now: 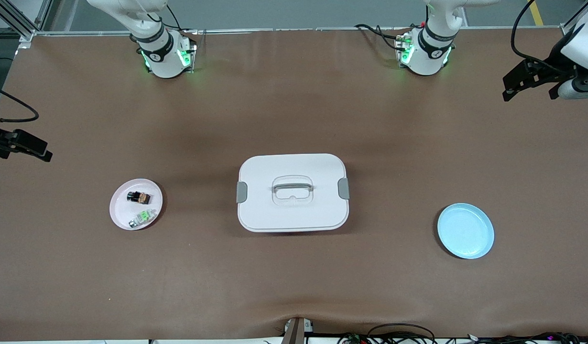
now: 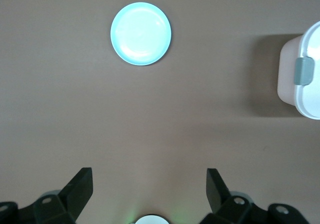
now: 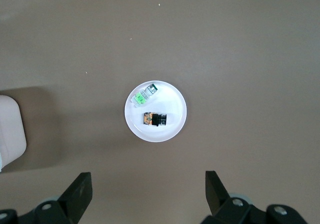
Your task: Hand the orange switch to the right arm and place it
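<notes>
The orange switch [image 1: 139, 196] lies on the pink plate [image 1: 119, 217] toward the right arm's end of the table, with the green switch [image 1: 142, 218] at its six o'clock, just beside it. The right gripper [image 3: 147, 194] hangs high above that plate with fingers spread and nothing in them; the left gripper [image 2: 149, 194], likewise spread wide, waits over bare table near the blue plate [image 1: 466, 231]. The white box [image 1: 292, 192] sits between the plates. The switches lie close, so a grasp could catch the green one instead. I see no readable writing.

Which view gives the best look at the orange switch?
The right wrist view: the orange switch lies unobstructed on the pink plate, beside the green switch. The front view shows it smaller. The left wrist view misses it.
</notes>
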